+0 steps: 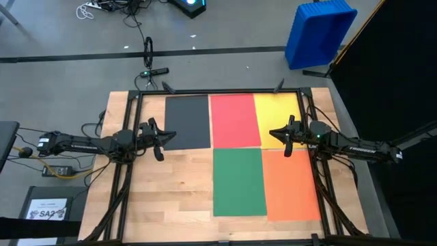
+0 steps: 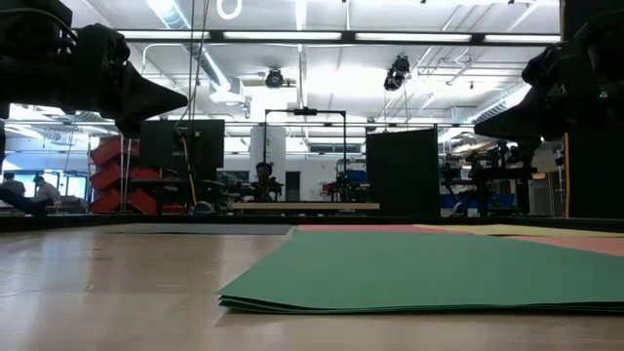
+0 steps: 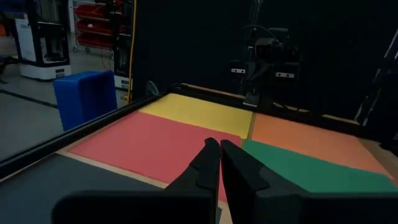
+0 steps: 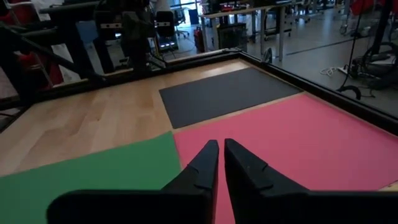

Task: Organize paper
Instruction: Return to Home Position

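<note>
Both tools clenched, empty.
Left gripper (image 1: 160, 140) hovers just short of the black paper stack (image 1: 187, 121); red stack (image 1: 234, 120) and green stack (image 1: 238, 180) lie between the tools; right gripper (image 1: 284, 140) hangs over the seam joining yellow stack (image 1: 276, 113) and orange stack (image 1: 291, 184).

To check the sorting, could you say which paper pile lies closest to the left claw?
The black pile, the darkest, at one end of the far row; the left claw hangs beside its edge.
</note>
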You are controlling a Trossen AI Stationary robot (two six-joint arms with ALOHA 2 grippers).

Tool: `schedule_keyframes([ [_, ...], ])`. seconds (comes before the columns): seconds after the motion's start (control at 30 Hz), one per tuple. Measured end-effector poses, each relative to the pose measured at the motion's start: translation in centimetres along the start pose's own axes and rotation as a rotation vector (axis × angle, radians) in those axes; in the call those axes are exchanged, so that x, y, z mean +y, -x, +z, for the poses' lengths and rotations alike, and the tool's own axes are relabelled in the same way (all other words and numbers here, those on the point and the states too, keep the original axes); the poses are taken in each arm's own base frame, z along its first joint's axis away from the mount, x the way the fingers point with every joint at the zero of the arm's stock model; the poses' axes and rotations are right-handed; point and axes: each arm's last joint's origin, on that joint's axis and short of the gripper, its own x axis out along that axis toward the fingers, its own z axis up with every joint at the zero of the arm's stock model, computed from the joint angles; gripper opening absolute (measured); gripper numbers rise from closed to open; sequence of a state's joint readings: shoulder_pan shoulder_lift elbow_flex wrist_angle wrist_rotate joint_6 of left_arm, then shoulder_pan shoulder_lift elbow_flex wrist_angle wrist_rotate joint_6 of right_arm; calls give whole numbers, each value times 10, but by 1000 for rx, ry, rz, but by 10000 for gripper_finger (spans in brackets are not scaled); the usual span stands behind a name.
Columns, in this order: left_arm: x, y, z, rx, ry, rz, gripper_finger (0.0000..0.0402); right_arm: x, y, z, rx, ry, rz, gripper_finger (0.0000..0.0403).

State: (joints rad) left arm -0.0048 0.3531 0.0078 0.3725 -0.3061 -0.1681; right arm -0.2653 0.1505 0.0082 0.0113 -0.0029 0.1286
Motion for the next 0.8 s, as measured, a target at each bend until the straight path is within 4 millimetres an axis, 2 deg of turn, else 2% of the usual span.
schedule_keyframes([
  [0.8,0,0,0,0,1,0,0,0,0,0,-2,0,0,1],
])
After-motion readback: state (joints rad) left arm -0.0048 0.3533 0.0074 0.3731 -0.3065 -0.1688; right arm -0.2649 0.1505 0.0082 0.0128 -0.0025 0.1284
